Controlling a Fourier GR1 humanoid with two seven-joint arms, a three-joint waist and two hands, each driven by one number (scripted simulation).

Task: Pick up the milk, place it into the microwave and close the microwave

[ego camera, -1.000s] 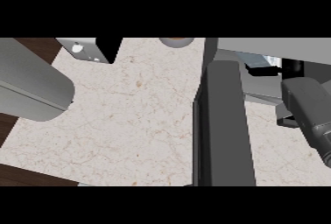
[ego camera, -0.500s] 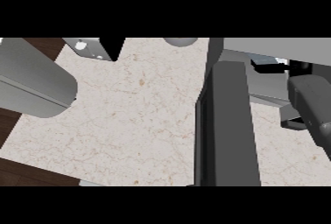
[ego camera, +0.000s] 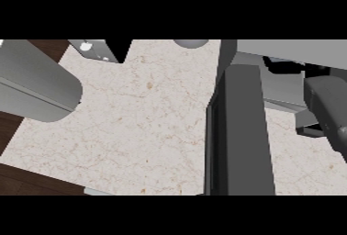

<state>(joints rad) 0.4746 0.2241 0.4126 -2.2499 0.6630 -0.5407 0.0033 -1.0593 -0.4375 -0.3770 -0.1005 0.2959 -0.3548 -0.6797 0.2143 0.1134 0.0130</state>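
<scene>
I see no milk from the head view, so I cannot say which way it lies from either arm. The microwave door (ego camera: 240, 133) stands open, edge-on, running top to bottom. My right arm (ego camera: 328, 110) is right of the door, near it; my left arm (ego camera: 34, 82) is out of view. Only my right hand shows.
</scene>
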